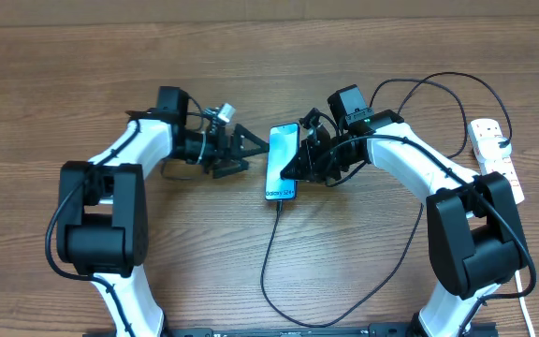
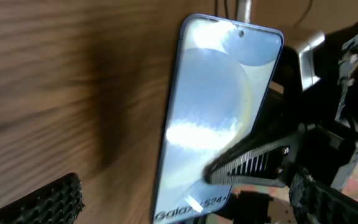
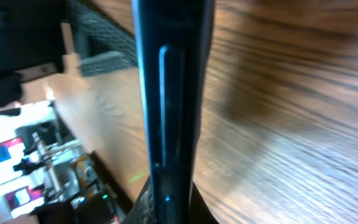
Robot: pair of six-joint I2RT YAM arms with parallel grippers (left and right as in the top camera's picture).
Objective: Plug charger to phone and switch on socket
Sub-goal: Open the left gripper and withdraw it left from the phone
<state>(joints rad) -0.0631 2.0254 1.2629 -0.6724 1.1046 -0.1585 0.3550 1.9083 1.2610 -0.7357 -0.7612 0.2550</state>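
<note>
The phone (image 1: 282, 161) is held tilted in the air above the wooden table, its light blue screen facing the left arm. My right gripper (image 1: 299, 167) is shut on the phone's right side. The right wrist view shows the phone's dark edge (image 3: 173, 93) clamped between the fingers (image 3: 169, 208). My left gripper (image 1: 255, 155) is open just left of the phone, apart from it. In the left wrist view the phone (image 2: 210, 106) lies ahead between the spread fingers (image 2: 185, 196). The black charger cable (image 1: 268, 262) meets the phone's lower end and loops toward the white socket (image 1: 494, 150).
The socket lies at the table's right edge, with its white cord (image 1: 528, 300) running down toward the front. The black cable (image 1: 438, 80) loops along the front edge (image 1: 316, 323) and arcs behind the right arm.
</note>
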